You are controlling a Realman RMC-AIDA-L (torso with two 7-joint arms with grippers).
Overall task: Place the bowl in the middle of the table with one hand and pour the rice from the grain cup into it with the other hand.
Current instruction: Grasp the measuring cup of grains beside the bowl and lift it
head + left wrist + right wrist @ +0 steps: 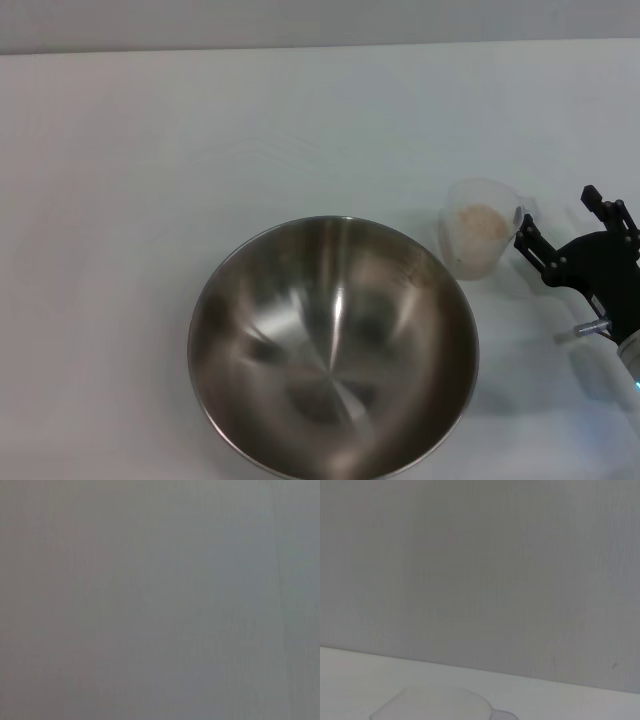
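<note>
Bowl point(333, 345) just beside grain cup point(481, 240) (gripper-side approach open)

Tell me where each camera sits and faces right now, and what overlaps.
Head view: looks forward and down at the table, the bowl, the grain cup of rice; right pincer open beside the cup.
Left wrist view: only a blank grey surface, none of the robot.
Right wrist view: faces a grey wall, the cup's rim low.
Shared: head and right wrist both show the cup.

You're seeing the steel bowl point(333, 348) sitting upright near the table's point(150, 180) front middle; the frosted grain cup point(481, 241) is standing just beside its right rim, holding beige rice point(480, 221).
</note>
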